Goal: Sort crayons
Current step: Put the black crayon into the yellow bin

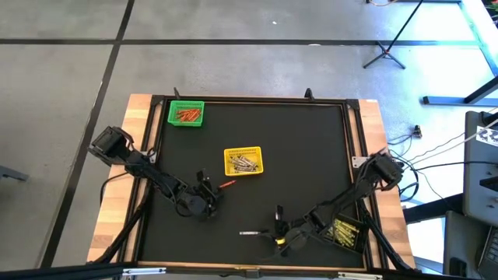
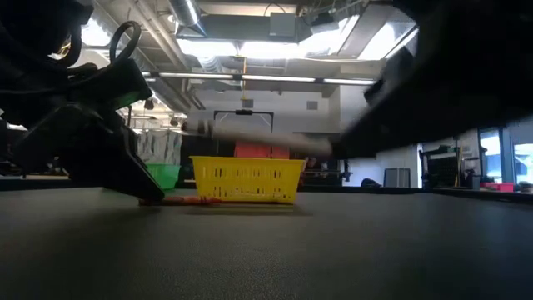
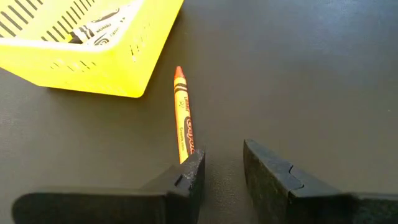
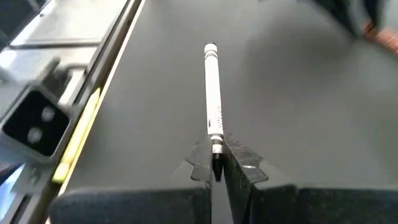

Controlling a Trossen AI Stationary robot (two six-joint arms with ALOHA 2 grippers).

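Crayons are spread over the dark tabletop (image 1: 311,155). In the overhead view we see a green basket (image 1: 186,113) of orange ones at eleven o'clock, a yellow basket (image 1: 243,161) of pale ones near the centre, and a black basket (image 1: 342,233) of yellow ones at five o'clock. Our right tool (image 4: 214,163) at six o'clock is clamped on the end of a white crayon (image 4: 212,93), which juts far out. Our left tool (image 3: 221,165) at eight o'clock is parted, one finger touching a loose orange crayon (image 3: 183,118) lying just beside the yellow basket. We judge the end-only pinch risky: the white crayon could pivot or slip free in transit. The left finger could nudge the orange crayon away.
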